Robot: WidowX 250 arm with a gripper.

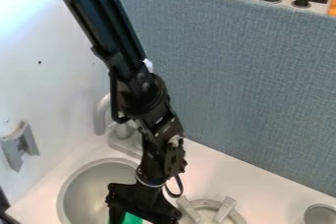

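"Looking down at the work, what are you seeing, biggest first?"

"I'm seeing a blue-grey partition [230, 70] standing behind the counter, and a white wall [46, 85] running down the left. My black arm [118, 46] is slanting from the top edge towards the sink basin [64, 191], whose near part is falling outside the view."

"And the gripper [143, 207]?"

"It's hanging over the basin's right side, its lower end running past the bottom edge. I'm failing to tell whether the pincer is standing apart, together or clamped on something. Behind it, the faucet [101, 115] is curving up. Just right, a grey ring with two bars [226, 208] is sitting partly cut off; a round grey piece [322, 214] is sitting farther right."

"Where's the green thing [133, 219]?"

"It's peeking out beneath the gripper, its shape and contact hiding from me."

"Which step are you judging this to be?"

"I'm guessing at close work, gripping or releasing. The next move is calling for confirming the hold before any lift, and for staying clear of the rim."
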